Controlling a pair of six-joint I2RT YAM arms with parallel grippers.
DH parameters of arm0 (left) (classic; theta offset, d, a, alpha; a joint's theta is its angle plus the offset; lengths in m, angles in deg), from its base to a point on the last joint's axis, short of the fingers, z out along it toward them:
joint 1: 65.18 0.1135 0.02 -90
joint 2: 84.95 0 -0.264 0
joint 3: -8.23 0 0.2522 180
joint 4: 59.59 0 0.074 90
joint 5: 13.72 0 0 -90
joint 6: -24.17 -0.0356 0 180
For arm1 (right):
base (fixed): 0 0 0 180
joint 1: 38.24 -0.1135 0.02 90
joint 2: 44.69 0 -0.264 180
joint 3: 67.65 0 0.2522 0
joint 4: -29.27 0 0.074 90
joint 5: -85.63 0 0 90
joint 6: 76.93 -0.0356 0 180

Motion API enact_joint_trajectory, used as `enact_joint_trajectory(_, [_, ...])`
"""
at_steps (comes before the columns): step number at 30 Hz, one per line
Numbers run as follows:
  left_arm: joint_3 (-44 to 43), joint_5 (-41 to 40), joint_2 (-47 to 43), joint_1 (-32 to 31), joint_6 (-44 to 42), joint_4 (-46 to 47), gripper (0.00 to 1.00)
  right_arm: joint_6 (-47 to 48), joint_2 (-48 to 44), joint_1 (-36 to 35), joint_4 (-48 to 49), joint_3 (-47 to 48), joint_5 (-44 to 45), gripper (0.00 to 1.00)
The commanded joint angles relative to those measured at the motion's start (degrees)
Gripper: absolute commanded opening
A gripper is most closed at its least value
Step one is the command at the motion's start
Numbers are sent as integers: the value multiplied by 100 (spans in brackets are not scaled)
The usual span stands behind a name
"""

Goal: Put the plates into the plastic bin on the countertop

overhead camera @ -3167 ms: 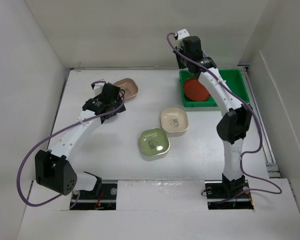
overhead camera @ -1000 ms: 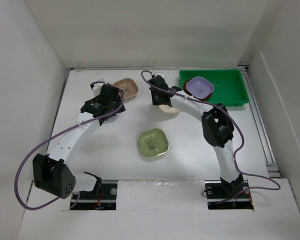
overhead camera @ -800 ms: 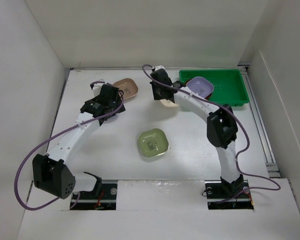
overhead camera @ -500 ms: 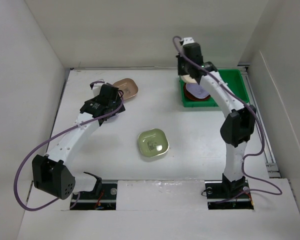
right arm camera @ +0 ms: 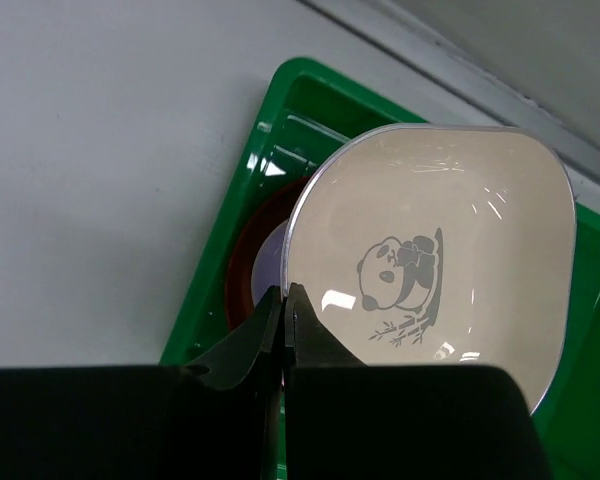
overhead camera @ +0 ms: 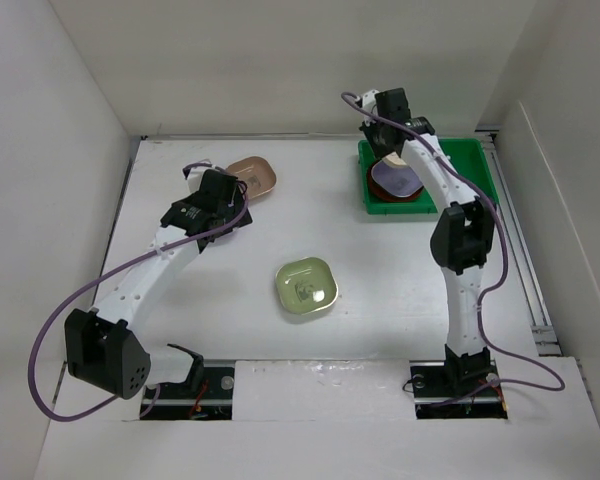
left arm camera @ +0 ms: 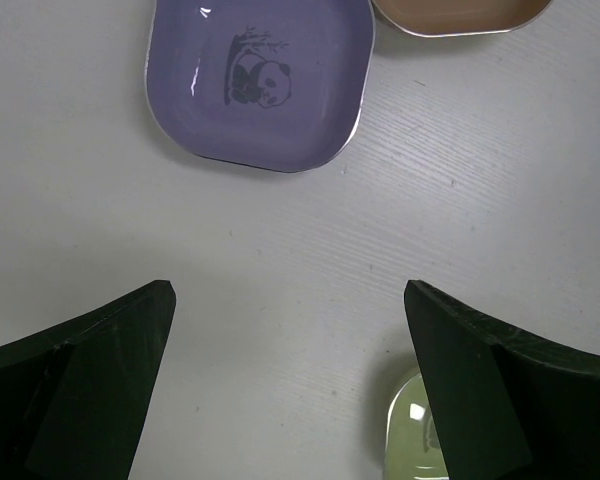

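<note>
My right gripper (right arm camera: 285,300) is shut on the near rim of the cream plate (right arm camera: 440,270) and holds it over the left end of the green plastic bin (right arm camera: 280,130). Under it in the bin lie a red plate (right arm camera: 242,280) and a lilac plate (right arm camera: 270,270). In the top view the right gripper (overhead camera: 388,140) is above the bin (overhead camera: 460,165). My left gripper (left arm camera: 290,380) is open and empty above the white countertop (left arm camera: 280,250), just short of the second lilac plate (left arm camera: 260,80). The tan-brown plate (overhead camera: 252,175) lies beside it. The pale green plate (overhead camera: 307,284) lies mid-table.
White walls enclose the countertop (overhead camera: 380,270) on the left, back and right. The right half of the bin floor (overhead camera: 470,180) is bare. The left arm (overhead camera: 150,270) stretches across the left side of the table.
My right arm picked the cream plate off the middle of the table and carried it back over the bin, above the lilac and red plates. The left arm has barely moved.
</note>
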Motion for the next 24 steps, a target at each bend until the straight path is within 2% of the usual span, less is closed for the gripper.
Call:
enact_joint_trajectory(1, [26,65,-154,14,-94,126,100,438,-205,74,21,79,-41,0])
enact_joint_trajectory(10, [79,171,-101,14,-146,178,100,1114,41,21,-357,26,81,0])
enact_joint_trajectory(22, [79,171,-100,14,-199,178,100,1053,94,135,-120,-422,38,0])
enact_joint_trajectory(24, [79,171,-100,14,-199,178,100,992,94,135,-120,-422,37,5])
